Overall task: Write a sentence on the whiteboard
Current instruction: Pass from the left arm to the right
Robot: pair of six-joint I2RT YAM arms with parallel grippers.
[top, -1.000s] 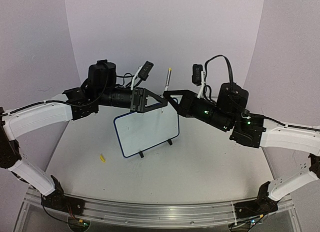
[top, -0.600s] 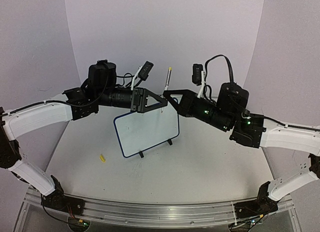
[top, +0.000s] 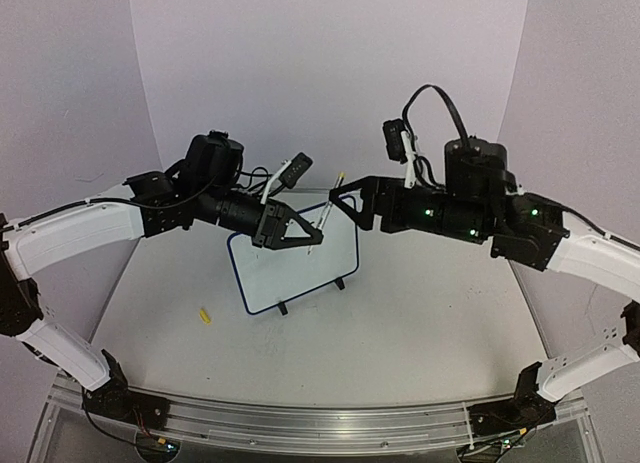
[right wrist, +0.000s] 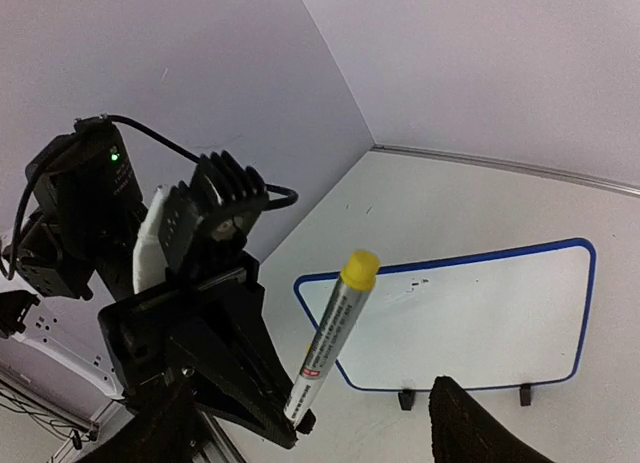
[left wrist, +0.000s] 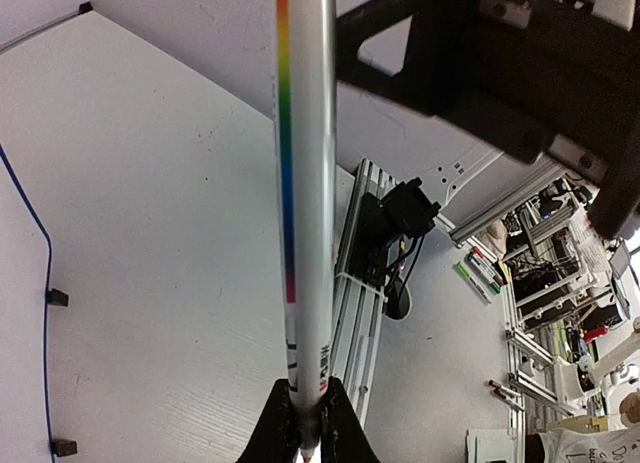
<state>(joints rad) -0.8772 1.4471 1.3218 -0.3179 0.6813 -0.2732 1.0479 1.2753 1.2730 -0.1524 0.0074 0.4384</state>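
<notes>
White table (top: pixel 400 333), and mid-table sits the blue-framed white whiteboard (top: pixel 285 273) on its black feet. Over it the left gripper (top: pixel 316 241), jaws clamped on the silver yellow-tipped marker (top: pixel 326 215); the right gripper (top: pixel 343 198) just beside, jaws spread wide. Small yellow cap (top: pixel 204 315) lies to the board's left.

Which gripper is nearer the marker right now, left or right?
Left. The left gripper is shut on the marker near its lower end; the right gripper hangs open beside the yellow upper end.

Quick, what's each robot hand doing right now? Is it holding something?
Left gripper: closed, holding the marker.
Right gripper: open, holding nothing.
</notes>
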